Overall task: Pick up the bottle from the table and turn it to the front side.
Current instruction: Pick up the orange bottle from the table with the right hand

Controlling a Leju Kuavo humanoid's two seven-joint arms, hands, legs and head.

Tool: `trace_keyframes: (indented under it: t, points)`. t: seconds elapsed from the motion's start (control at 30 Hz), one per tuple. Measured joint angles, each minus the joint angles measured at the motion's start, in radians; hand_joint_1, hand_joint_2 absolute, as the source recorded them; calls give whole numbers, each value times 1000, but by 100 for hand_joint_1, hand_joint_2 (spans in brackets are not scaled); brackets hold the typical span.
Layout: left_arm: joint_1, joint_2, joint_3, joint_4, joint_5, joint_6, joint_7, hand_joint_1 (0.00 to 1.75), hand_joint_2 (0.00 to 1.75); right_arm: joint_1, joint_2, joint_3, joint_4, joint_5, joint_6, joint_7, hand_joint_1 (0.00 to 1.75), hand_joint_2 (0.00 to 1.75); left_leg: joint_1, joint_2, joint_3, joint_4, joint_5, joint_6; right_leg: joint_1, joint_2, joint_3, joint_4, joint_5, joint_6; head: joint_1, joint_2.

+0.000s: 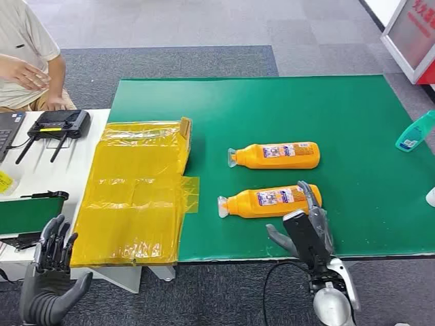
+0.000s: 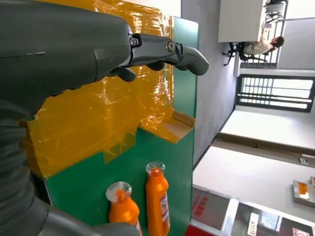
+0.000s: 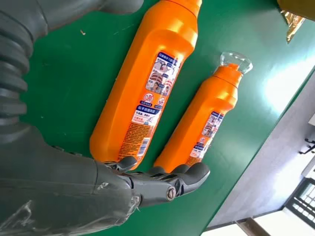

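Progress first: nothing is picked up yet. Both orange bottles lie flat on the green mat (image 1: 359,122), caps pointing toward the yellow plastic sheet (image 1: 133,197). The near bottle (image 1: 269,202) shows small print and a barcode in the right wrist view, so you're probably looking at its back; judging by that, the whole grab, lift and turn to the front is left to do. The far bottle (image 1: 274,155) lies parallel, just beyond it, w/ a gap between them.

Right hand (image 1: 308,227) sits at the mat's near edge, right by the base end of the near bottle. Fingers are apart and reach over that end, thumb out to the side, holding nothing. Whether the fingertips touch the bottle, you can't tell; in the right wrist view they sit just beside the base, not wrapped round it.

Left hand (image 1: 49,272) hangs low, off the mat, near the sheet's front corner. Fingers spread and upright, nothing in them.

Also in view: a teal bottle (image 1: 414,132) at the mat's far right edge, and a person (image 1: 26,61) seated at the white table.
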Motion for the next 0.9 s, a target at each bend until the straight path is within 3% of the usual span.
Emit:
trace_keyframes:
  t: [0.2,0.33,0.43,0.63,0.9]
  points:
    - [-1,0,1,10,110,-88,11,0,175,-28,-47,47,16,205,-46,45,0,175,0,0,0,0,0,0,0,0,0,0,0,0,0,0]
    - [-9,0,1,20,103,-96,16,0,175,-84,-114,132,55,538,-149,135,0,175,0,0,0,0,0,0,0,0,0,0,1,0,0,0]
    - [-19,1,0,30,85,-92,6,0,175,-133,-163,210,102,681,-171,170,0,175,0,0,0,0,1,0,0,0,0,0,1,0,0,0]
    - [-24,4,-3,44,82,-88,-3,0,175,-191,-223,303,186,709,-171,190,0,175,0,0,0,0,1,0,0,0,0,0,1,0,0,0]
    - [-25,11,-13,54,97,-85,-4,0,175,-250,-258,367,234,664,-123,206,0,175,0,0,0,0,1,0,0,0,0,0,1,0,0,0]
